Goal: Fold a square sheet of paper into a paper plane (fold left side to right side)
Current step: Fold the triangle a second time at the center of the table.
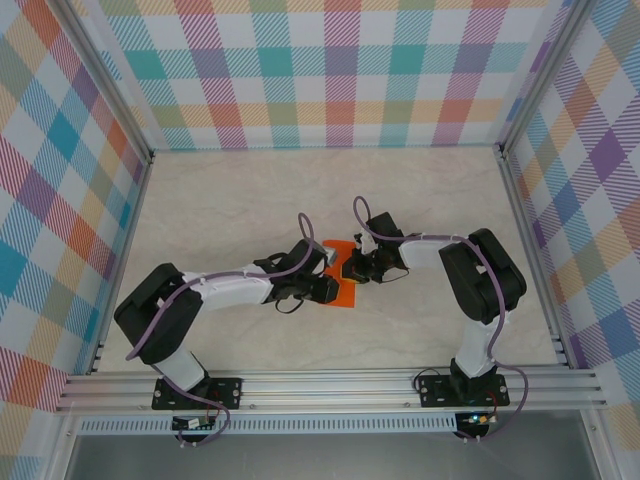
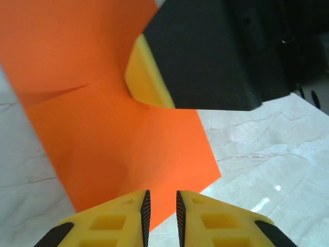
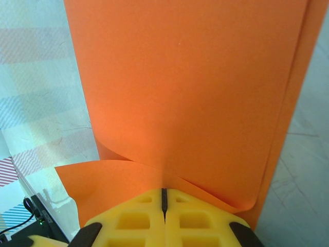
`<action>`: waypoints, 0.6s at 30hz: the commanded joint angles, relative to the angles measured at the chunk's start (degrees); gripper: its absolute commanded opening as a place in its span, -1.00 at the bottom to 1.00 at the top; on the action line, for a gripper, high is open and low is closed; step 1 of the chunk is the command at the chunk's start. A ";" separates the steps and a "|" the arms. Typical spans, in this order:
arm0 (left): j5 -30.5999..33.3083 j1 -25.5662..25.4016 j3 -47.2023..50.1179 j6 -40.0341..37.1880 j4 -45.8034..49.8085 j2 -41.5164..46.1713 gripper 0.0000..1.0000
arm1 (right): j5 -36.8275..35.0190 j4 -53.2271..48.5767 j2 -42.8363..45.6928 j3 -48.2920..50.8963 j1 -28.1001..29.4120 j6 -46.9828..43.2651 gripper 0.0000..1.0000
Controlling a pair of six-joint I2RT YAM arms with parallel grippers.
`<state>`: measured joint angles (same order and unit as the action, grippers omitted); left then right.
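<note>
Orange paper sheet (image 1: 347, 292) midway between worktop (image 1: 250, 200) side edges.
I saw right fingers (image 3: 139, 221) clamped on it; left fingers (image 2: 113, 222) slightly apart, empty.

Shows left claw (image 2: 161, 216), jaws narrowly parted, over nearest corner of paper (image 2: 118, 149); just ahead, right claw (image 2: 147, 77) touching paper; table (image 2: 267, 154) on both sides.

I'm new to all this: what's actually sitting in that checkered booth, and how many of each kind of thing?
Robot arms: 2, the left arm and the right arm
Orange paper sheet: 1
Total: 3
</note>
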<state>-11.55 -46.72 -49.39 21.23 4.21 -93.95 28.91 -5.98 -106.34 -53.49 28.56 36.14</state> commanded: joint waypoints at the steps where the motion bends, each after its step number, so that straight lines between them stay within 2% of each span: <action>1: -3.98 0.92 0.68 0.40 -2.55 -1.53 -0.56 | -3.81 -5.58 -1.59 0.23 0.10 -1.69 -0.91; 7: -4.59 1.66 0.43 0.46 -2.18 -3.78 -0.60 | -3.99 -5.89 -1.67 0.23 0.10 -1.95 -0.91; 18: -1.73 2.62 1.72 0.54 -1.71 -5.02 -0.65 | -4.07 -6.45 -1.86 -0.03 0.09 -2.36 -0.91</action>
<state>-14.28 -45.10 -49.17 21.52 2.59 -98.59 28.56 -6.79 -106.34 -53.80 28.60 35.16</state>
